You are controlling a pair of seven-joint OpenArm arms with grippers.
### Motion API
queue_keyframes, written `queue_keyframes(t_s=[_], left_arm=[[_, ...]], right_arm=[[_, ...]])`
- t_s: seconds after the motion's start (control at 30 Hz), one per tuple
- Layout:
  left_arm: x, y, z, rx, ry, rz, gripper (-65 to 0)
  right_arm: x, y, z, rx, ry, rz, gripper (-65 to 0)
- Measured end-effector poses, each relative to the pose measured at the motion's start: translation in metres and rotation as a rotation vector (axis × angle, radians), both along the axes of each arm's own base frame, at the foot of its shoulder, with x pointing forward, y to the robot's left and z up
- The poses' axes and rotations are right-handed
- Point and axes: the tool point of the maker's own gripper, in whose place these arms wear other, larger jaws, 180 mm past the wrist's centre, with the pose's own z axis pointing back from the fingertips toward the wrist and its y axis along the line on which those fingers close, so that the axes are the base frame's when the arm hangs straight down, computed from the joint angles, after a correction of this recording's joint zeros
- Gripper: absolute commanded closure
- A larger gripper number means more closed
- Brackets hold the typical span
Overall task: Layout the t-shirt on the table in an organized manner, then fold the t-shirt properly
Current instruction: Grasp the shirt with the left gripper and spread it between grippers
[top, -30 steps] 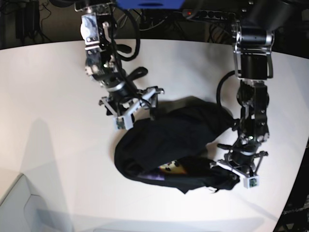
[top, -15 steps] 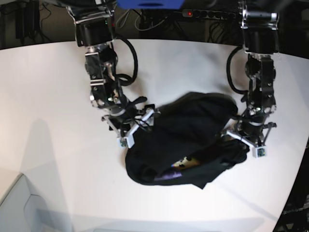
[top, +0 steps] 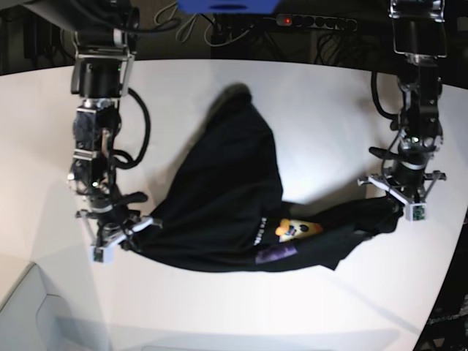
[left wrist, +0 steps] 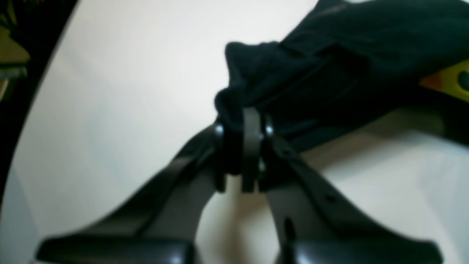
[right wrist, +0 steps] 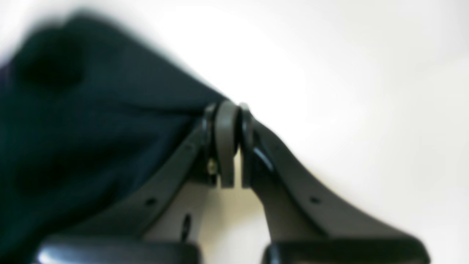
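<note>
Two arms stretch the black t-shirt between them across the middle of the white table. Right end effector, lower left of the base view, is pressed together and pinching the shirt's edge; the right wrist view shows its fingertips clamped, with dark cloth filling the left of the frame, blurry. Left end effector, right side of the base view, is pinching a bunched fold of the shirt; the left wrist view shows cloth wadded between its fingers. Shirt sags in a curve between the two grips, one lobe reaching up toward top centre. Purple graphic and a yellow-orange patch show near the lower middle.
</note>
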Motion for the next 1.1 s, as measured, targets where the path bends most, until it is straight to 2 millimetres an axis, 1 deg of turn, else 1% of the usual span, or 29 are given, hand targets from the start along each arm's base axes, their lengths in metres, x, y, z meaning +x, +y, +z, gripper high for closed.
queue_keyframes(t_s=[0.07,0.13,0.2,0.27,0.33,0.37,0.4,0.47,0.53,0.57,0.6,0.63,0.67,0.7,0.73,0.77,0.8,0.87,0.9,0.93,0.97,1.0,1.03,1.07,1.1], left_arm=[[-0.006,0.006,0.019,0.005,-0.042,0.017,-0.5],[-0.006,0.009,0.049,0.02,-0.126,0.021,-0.8],[-0.004,0.013,0.069,0.028,-0.168,0.033,-0.9],[0.002,0.013,0.077,0.025,-0.157,0.038,-1.0],[0.014,0.01,0.087,0.006,-0.166,0.033,-1.6],[0.02,0.009,0.091,-0.001,-0.171,0.031,-3.0],[0.029,0.011,0.091,-0.01,-0.162,0.041,-6.2],[0.046,0.008,0.077,-0.029,-0.12,0.052,-14.8],[0.06,0.003,0.053,-0.09,-0.061,0.07,-25.0],[0.064,0.001,0.039,-0.116,-0.024,0.083,-29.0],[0.068,0.001,0.026,-0.145,0.011,0.103,-33.2],[0.072,0.003,0.015,-0.162,0.047,0.121,-36.9],[0.079,0.007,0.009,-0.182,0.066,0.143,-40.6],[0.084,0.01,0.009,-0.192,0.065,0.156,-43.9],[0.092,0.014,0.014,-0.202,0.043,0.166,-47.4],[0.097,0.017,0.024,-0.206,0.025,0.176,-50.8],[0.102,0.016,0.038,-0.2,-0.009,0.166,-54.1],[0.102,0.009,0.063,-0.183,-0.077,0.133,-58.8],[0.099,0.005,0.07,-0.177,-0.107,0.118,-59.9],[0.091,0.002,0.069,-0.164,-0.115,0.108,-60.3],[0.082,0.001,0.06,-0.161,-0.096,0.107,-60.4],[0.069,0.0,0.046,-0.153,-0.064,0.113,-60.4],[0.055,-0.004,0.028,-0.153,-0.02,0.115,-60.5],[0.046,-0.007,0.013,-0.162,0.015,0.122,-60.5],[0.039,-0.01,0.002,-0.166,0.026,0.124,-60.6]], right_arm=[[0.009,-0.018,0.015,-0.041,-0.027,-0.011,0.0],[0.019,-0.028,0.029,-0.065,-0.045,-0.016,0.0],[0.033,-0.036,0.044,-0.074,-0.073,-0.013,0.0],[0.051,-0.042,0.058,-0.074,-0.085,-0.027,0.0],[0.066,-0.045,0.071,-0.065,-0.108,-0.028,0.0],[0.072,-0.048,0.071,-0.065,-0.103,-0.031,0.0],[0.078,-0.052,0.069,-0.052,-0.085,-0.038,0.0],[0.087,-0.055,0.054,-0.035,-0.031,-0.048,0.0],[0.094,-0.059,0.043,-0.024,-0.004,-0.065,0.0],[0.097,-0.06,0.04,-0.015,-0.007,-0.074,0.0],[0.1,-0.06,0.037,-0.005,0.006,-0.076,-1.8],[0.102,-0.062,0.038,-0.007,0.006,-0.081,-4.8],[0.104,-0.066,0.039,-0.005,0.003,-0.085,-8.6],[0.105,-0.072,0.041,-0.007,0.002,-0.095,-12.7],[0.105,-0.077,0.043,-0.011,0.001,-0.102,-16.5],[0.105,-0.083,0.048,-0.019,-0.011,-0.111,-20.3],[0.105,-0.088,0.053,-0.03,-0.023,-0.115,-24.5],[0.095,-0.096,0.055,-0.054,-0.033,-0.121,-30.7],[0.088,-0.1,0.052,-0.064,-0.025,-0.117,-33.1],[0.076,-0.104,0.045,-0.095,-0.013,-0.116,-35.4],[0.065,-0.108,0.038,-0.11,-0.009,-0.121,-36.8],[0.05,-0.11,0.029,-0.136,0.001,-0.122,-37.6],[0.033,-0.109,0.018,-0.155,0.015,-0.116,-38.0],[0.018,-0.108,0.011,-0.166,0.025,-0.11,-38.1],[0.004,-0.102,0.009,-0.168,0.015,-0.101,-38.1]])
